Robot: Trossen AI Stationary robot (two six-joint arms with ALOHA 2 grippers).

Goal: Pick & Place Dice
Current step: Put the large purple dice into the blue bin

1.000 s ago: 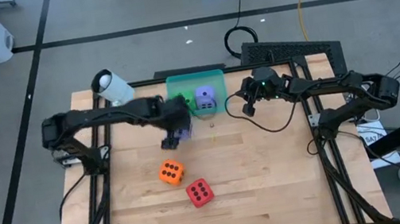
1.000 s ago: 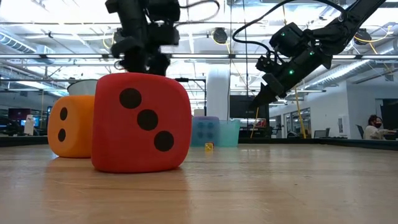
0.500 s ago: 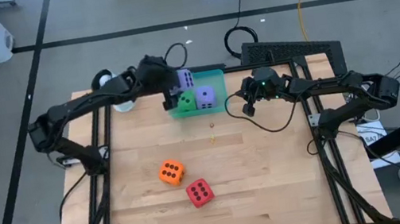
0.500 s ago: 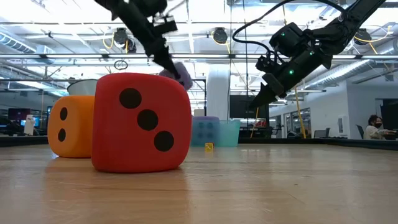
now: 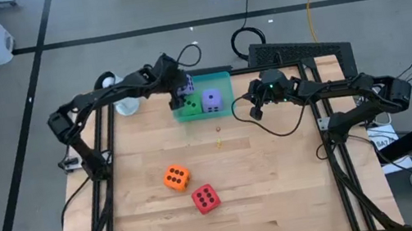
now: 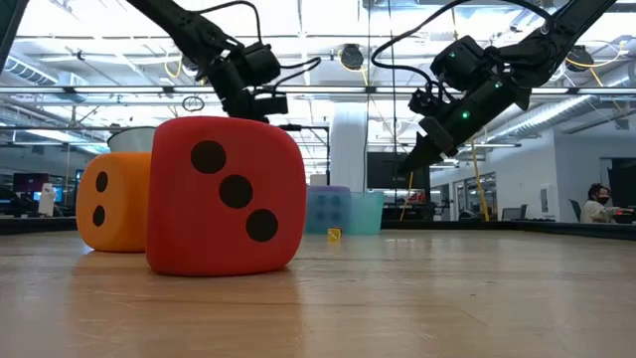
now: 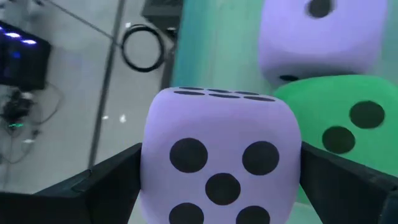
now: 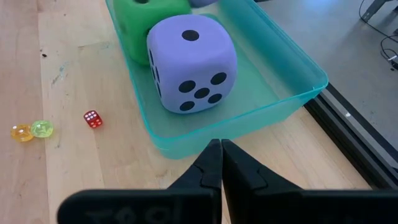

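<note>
My left gripper holds a purple die over the far left part of the teal tray. In the tray a green die and a second purple die rest on its floor. The orange die and the red die sit on the table nearer the near edge; they fill the low view's left, red die in front. My right gripper hovers shut just right of the tray. My left gripper pinches the purple die between its two fingers, one finger on each of two opposite side faces. It comes slanting down from the table's left. The die is lifted clear, above the tray beside the green die, its five-pip face toward the wrist camera.
A tiny red die and two small yellow and green beads lie on the wood just near of the tray. A white cup stands at the far left, under the left arm. Open wood lies around the orange and red dice.
My left gripper, holding the purple die throughout, swung from just near of the tray toward the far edge. The die stayed lifted clear and went over the tray's far left part. My right arm kept still.
</note>
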